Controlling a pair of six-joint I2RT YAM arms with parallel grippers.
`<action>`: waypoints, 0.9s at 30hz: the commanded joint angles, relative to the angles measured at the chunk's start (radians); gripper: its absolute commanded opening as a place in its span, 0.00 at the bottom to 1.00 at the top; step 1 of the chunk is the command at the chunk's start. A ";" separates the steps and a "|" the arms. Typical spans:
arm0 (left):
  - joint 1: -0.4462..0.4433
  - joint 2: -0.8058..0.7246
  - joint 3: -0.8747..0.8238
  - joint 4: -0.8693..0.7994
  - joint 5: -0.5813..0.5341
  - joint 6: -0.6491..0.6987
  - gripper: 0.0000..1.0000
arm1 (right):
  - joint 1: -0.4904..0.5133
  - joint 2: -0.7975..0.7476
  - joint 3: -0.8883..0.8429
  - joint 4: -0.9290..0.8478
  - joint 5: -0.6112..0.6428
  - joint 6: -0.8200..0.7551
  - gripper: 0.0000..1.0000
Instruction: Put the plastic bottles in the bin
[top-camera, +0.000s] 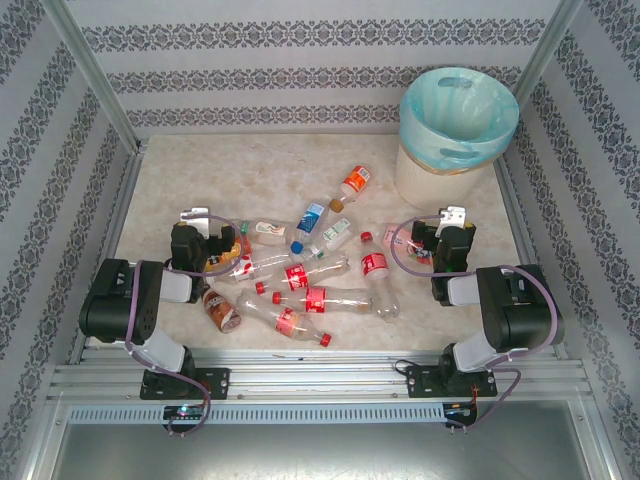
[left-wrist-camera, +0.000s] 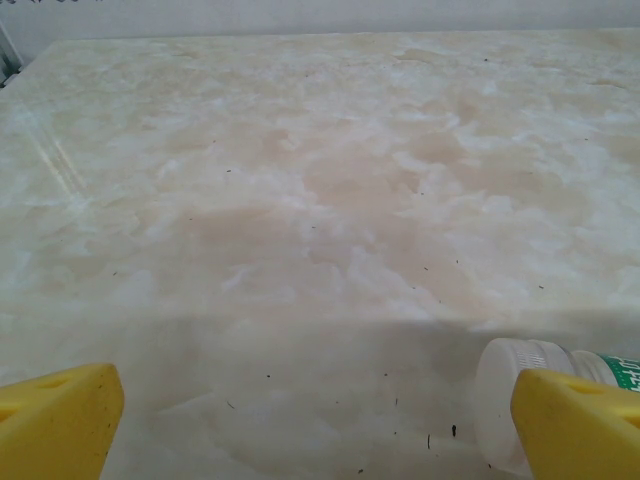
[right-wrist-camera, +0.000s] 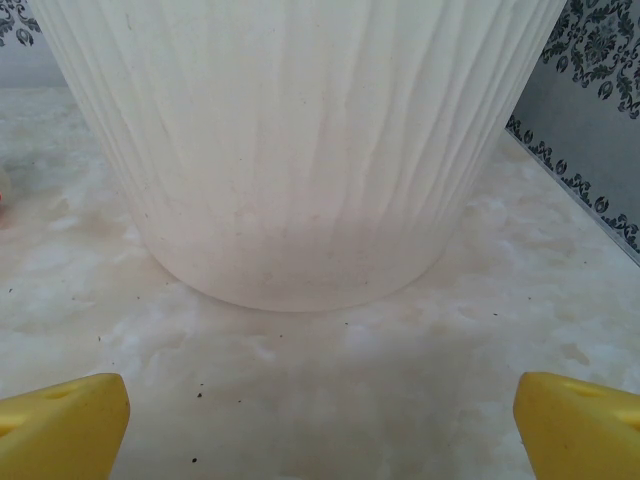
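Several plastic bottles lie scattered mid-table: red-labelled ones (top-camera: 320, 298), a blue-labelled one (top-camera: 310, 220), an orange one (top-camera: 355, 181) and a brown one (top-camera: 220, 310). The cream bin (top-camera: 458, 130) with its blue-green liner stands at the back right. My left gripper (top-camera: 198, 220) hovers low at the left edge of the pile, open and empty (left-wrist-camera: 318, 430). A clear green-labelled bottle end (left-wrist-camera: 505, 390) lies just beside its right finger. My right gripper (top-camera: 452, 218) sits right of the pile, open and empty (right-wrist-camera: 320, 430), facing the bin's ribbed wall (right-wrist-camera: 300, 150) a short way ahead.
Patterned walls (top-camera: 300, 70) and aluminium posts (top-camera: 95, 80) enclose the marble table (top-camera: 200, 170) on three sides. A wall (right-wrist-camera: 590, 120) runs close to the right of the bin. Bare table stretches ahead of the left gripper.
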 joint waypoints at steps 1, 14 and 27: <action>0.005 -0.009 0.013 -0.006 0.011 0.014 1.00 | 0.007 -0.007 0.011 0.005 0.007 0.009 0.98; 0.005 -0.317 -0.015 -0.178 -0.064 -0.002 0.97 | 0.019 -0.214 -0.020 -0.105 0.060 0.006 0.98; -0.156 -0.676 0.243 -0.787 -0.026 -0.140 0.85 | 0.061 -0.703 0.219 -0.991 -0.209 0.132 0.88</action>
